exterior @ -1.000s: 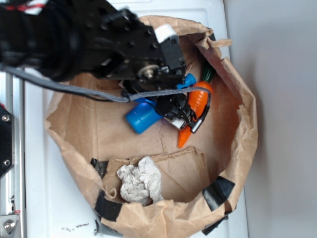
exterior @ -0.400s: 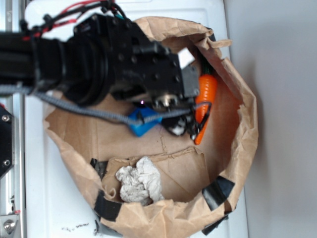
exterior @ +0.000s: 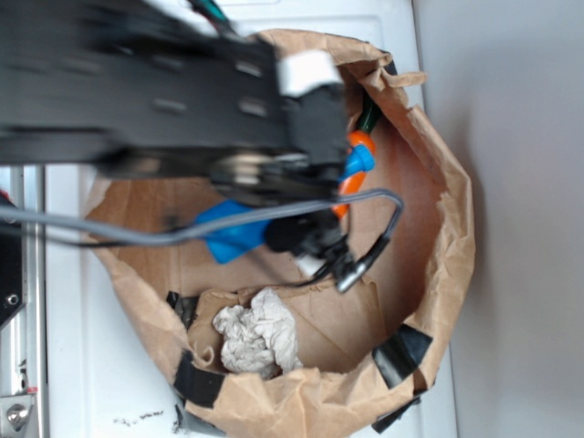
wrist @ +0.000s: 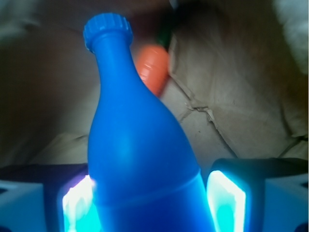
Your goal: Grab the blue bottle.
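Lifted since a moment ago, the hand (wrist: 152,193) clamps the blue bottle (wrist: 137,145) by its body inside the paper bag (exterior: 438,246); glossy bright blue, ribbed lip, narrow neck beside the carrot (wrist: 152,67).

Probably a robot lab: taped paper bag (exterior: 438,274) on white tabletop (exterior: 100,365).

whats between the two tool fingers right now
The blue bottle, its body filling most of the gap between the fingers; the wrist view shows it best.
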Controlling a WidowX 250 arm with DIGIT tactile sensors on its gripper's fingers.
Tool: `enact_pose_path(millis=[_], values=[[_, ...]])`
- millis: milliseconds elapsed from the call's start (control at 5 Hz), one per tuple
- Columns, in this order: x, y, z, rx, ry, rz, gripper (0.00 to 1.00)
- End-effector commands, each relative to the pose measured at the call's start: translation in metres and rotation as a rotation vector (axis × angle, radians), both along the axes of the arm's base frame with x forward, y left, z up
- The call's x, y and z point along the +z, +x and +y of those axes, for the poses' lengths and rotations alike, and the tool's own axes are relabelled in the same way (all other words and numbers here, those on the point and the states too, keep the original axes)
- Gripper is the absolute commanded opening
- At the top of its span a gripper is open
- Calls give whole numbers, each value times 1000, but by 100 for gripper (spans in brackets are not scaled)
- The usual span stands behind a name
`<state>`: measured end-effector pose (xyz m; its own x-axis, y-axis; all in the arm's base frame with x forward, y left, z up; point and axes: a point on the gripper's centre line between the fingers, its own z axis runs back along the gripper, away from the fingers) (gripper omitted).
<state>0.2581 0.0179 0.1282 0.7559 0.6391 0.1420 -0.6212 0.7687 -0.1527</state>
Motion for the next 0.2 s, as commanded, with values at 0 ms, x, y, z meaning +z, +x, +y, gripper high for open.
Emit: enact_pose_path(millis=[0], values=[[40, 1, 33, -192, -105, -213, 0]])
